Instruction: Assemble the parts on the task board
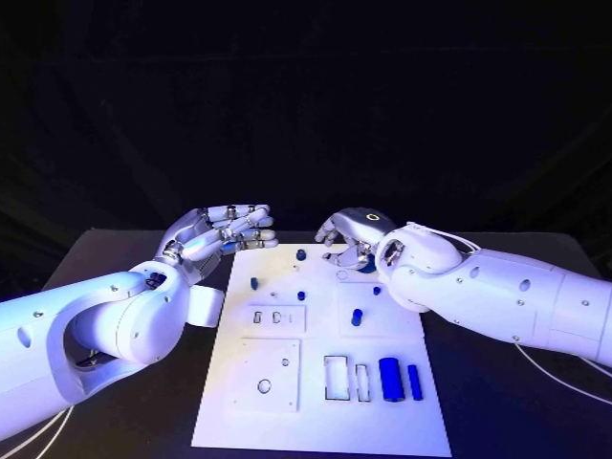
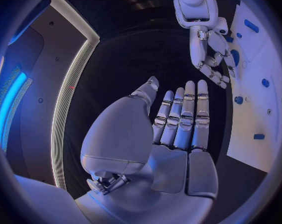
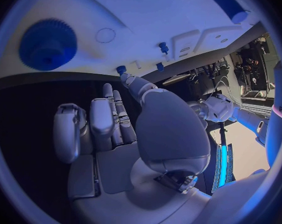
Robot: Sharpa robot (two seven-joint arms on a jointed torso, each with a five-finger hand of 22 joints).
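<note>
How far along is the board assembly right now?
Early. Several small blue parts already stand in the task board. Neither the left hand nor the right hand holds anything; both hover at the board's far end. The blue gear sits near the right hand, and two blue cylinders lie loose at the near end.

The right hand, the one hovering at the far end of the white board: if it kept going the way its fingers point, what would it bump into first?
Probably the blue gear: the right hand points its fingers toward it on the task board. Depth is unclear.
</note>
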